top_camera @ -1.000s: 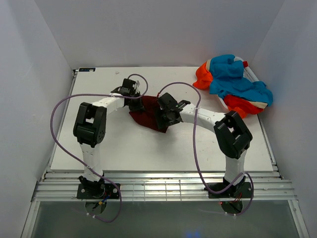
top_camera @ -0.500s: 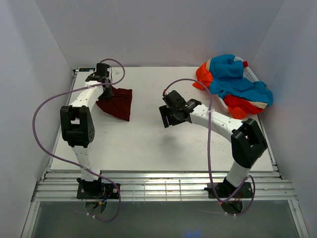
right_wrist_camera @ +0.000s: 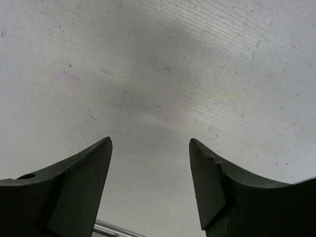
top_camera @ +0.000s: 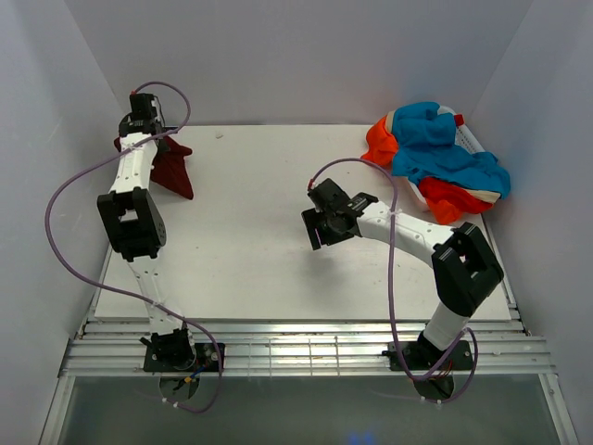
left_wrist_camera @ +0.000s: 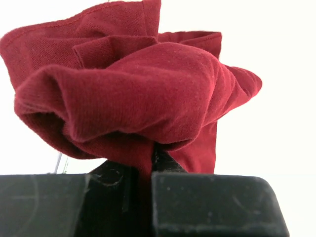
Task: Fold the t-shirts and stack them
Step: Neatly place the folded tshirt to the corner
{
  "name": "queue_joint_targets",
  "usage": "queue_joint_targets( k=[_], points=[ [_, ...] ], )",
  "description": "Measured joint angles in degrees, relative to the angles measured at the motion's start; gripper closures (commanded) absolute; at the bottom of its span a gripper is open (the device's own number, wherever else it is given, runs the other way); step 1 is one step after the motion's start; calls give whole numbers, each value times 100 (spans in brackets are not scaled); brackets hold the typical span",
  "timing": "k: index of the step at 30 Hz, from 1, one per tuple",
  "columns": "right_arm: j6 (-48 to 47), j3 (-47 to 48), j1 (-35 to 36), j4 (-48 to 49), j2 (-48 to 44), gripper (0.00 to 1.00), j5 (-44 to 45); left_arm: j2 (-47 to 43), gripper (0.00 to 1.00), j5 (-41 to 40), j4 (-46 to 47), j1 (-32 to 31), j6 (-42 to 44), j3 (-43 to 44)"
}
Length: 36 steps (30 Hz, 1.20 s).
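The dark maroon t-shirt (top_camera: 172, 167) hangs bunched at the far left edge of the table, gripped by my left gripper (top_camera: 146, 132), which is raised near the left wall. In the left wrist view the maroon cloth (left_wrist_camera: 138, 94) fills much of the frame, pinched between the shut fingers (left_wrist_camera: 207, 202). My right gripper (top_camera: 320, 230) is open and empty over the bare table middle; the right wrist view shows its fingertips (right_wrist_camera: 101, 158) spread apart above the white surface. The orange-red and turquoise-blue t-shirts (top_camera: 435, 153) lie in a heap at the far right corner.
White walls close in the table (top_camera: 269, 260) on the left, back and right. The left arm stands tall along the left wall. Purple cables loop from both arms. A metal rail runs along the near edge.
My left gripper has carried the maroon shirt from the table's middle to the far left edge and lifted it. My right gripper has let go of it and drawn back slightly rightward, open.
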Motion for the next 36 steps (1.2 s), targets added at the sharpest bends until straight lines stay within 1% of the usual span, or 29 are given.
queue_joint_targets(
  k=[9, 17, 21, 25, 28, 32, 34, 35, 36],
  points=[
    [52, -46, 0, -4, -74, 31, -92, 1023, 100, 684, -42, 776, -188, 35],
    [142, -149, 4, -17, -74, 31, -175, 1480, 98, 1198, -103, 1233, -413, 350],
    [164, -284, 4, -35, -76, 31, -190, 1550, 90, 1281, -103, 1263, -442, 372],
    [190, -380, 17, -70, -81, 31, -195, 1554, 73, 1169, -103, 1259, -498, 372],
    [212, -431, 26, -76, -81, 31, -216, 1541, 66, 990, -109, 1244, -634, 363],
    [247, -455, 33, -48, -81, 31, -258, 1375, 48, 621, -149, 1152, -841, 284],
    [249, -455, 37, -37, -81, 31, -282, 1141, 47, 358, -107, 1084, -907, 155],
    [249, -455, 37, -20, -81, 31, -284, 938, 37, 227, -57, 1032, -914, 39],
    [249, -455, 39, -2, -81, 31, -302, 704, 31, 103, -9, 966, -887, -103]
  ],
)
